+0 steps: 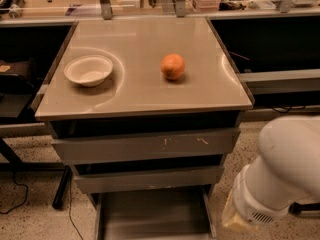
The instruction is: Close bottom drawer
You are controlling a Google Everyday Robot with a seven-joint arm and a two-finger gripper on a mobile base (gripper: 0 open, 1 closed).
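Cabinet of grey metal is filling the middle of the view under a flat tan top. The bottom drawer is sitting pulled out at the lower edge, its shallow tray lying open toward the camera. The robot's white arm is bulking at the lower right, just beside the tray's right rail, and its lower end is dipping toward the bottom edge at about the tray's height. Whether the arm is touching the rail cannot be told.

Three drawers are stacking below the top. The uppermost, the scratched drawer, and the middle drawer are both sitting pushed in, and only the lowest is standing out. One arm is showing. One white bowl is resting on the left of the top, and one orange is lying near its centre, well apart from the bowl.

The gripper is showing near the bottom edge, at the end of the arm, and is standing shut, but whether it is holding something thin cannot be told.
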